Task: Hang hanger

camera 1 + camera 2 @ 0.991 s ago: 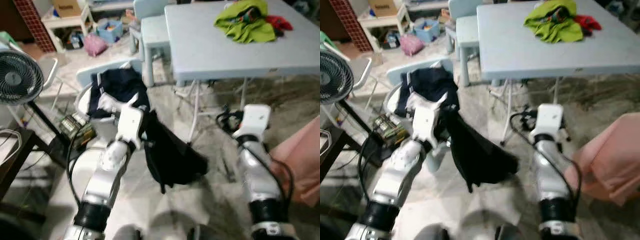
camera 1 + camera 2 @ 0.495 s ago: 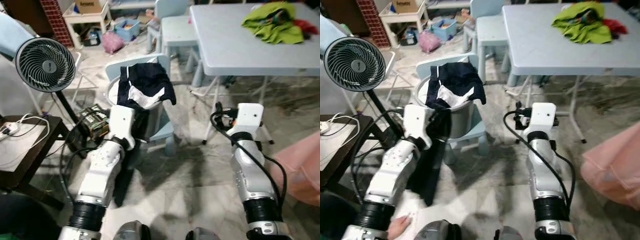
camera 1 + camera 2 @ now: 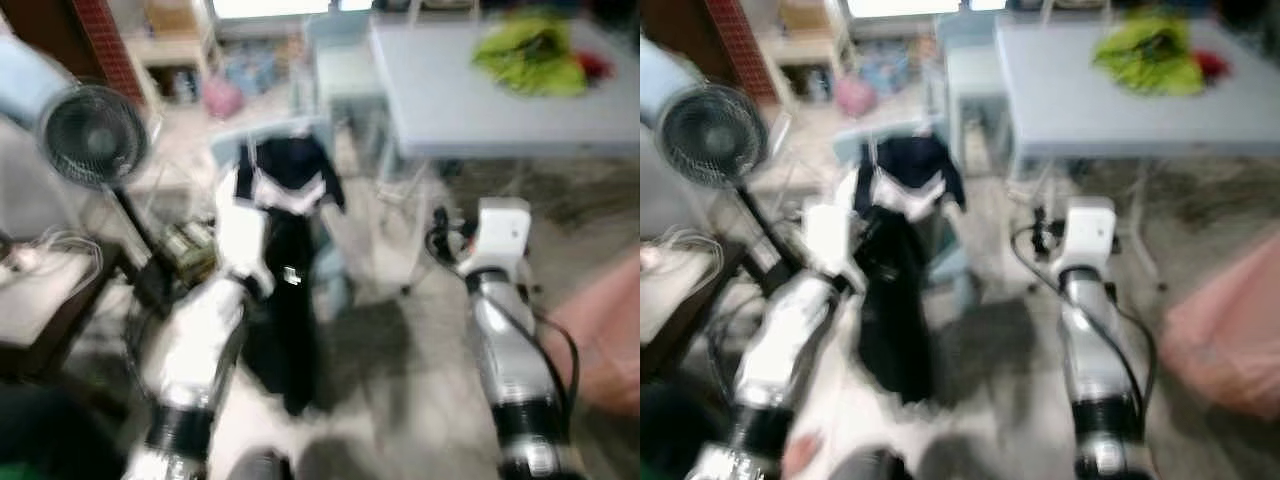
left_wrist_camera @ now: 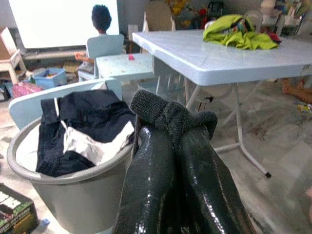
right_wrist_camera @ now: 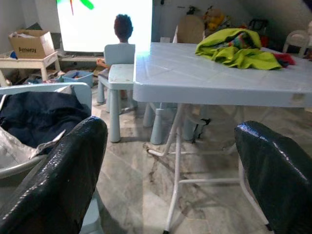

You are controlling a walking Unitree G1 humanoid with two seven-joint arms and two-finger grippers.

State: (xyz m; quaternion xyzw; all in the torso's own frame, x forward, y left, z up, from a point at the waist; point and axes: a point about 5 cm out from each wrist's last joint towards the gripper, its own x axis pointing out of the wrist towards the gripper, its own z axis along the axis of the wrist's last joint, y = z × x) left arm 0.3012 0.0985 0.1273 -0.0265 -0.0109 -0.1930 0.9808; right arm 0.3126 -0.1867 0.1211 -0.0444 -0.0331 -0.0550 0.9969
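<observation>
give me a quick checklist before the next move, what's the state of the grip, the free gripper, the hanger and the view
1. Left gripper shut on the dark garment: ok, the fingers are pressed together with knit fabric bunched at their tips.
2. Garment clear of the grey laundry bucket: ok, it hangs beside the bucket, which holds other dark and white clothes.
3. Right gripper free: ok, fingers wide apart, nothing between them.
4. Hanger inside the garment: cannot tell, none can be made out.
5. Head views sharp enough to aim: not ok, both are blurred.
6. Person seated at the small table: ok, well away from the arms.
</observation>
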